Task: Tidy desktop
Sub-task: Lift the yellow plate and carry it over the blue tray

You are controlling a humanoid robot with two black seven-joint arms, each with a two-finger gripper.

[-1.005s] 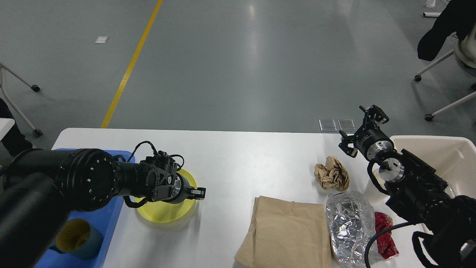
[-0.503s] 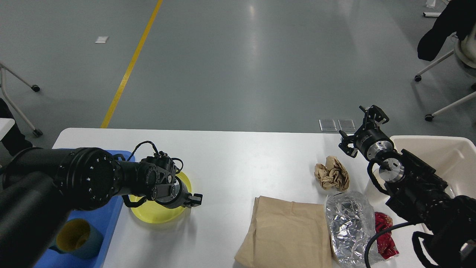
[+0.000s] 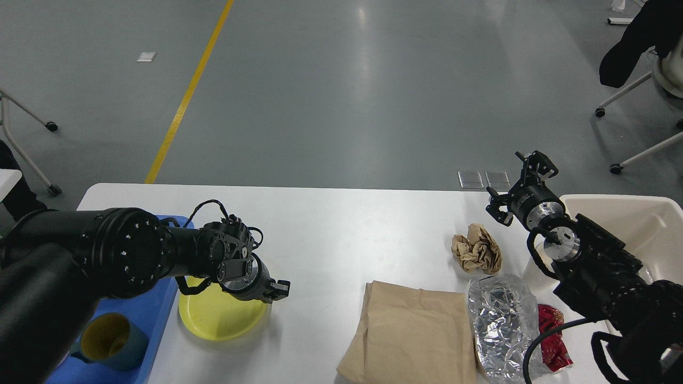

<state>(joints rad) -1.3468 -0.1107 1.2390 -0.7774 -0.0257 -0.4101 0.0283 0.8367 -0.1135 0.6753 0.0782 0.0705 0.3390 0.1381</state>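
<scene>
Head view, the only one I have: my left gripper (image 3: 278,288) is low over the desktop (image 3: 341,234), at the right rim of the yellow plate (image 3: 220,316), and it looks clamped on that rim, though the fingers are small and dark, so I call that a judgement. The plate lies flat on the desktop, its left edge touching or just over the blue tray (image 3: 155,314), where a yellow-lined cup (image 3: 108,341) already sits. So the relation that matters: the tray lies to the left of my claw and toward me, and I judge the plate wants dragging that way.

Over on the right, my right gripper (image 3: 520,184) hangs spread apart and empty above the far edge of the desktop, with the crumpled brown paper (image 3: 476,248) just beside it, nearer me. The flat brown bag (image 3: 413,333), the foil wrapper (image 3: 501,317) and a red packet (image 3: 552,336) lie nearer still. The beige bin (image 3: 635,210) stands to the right, so the right arm is plainly the nearer one for all that rubbish
</scene>
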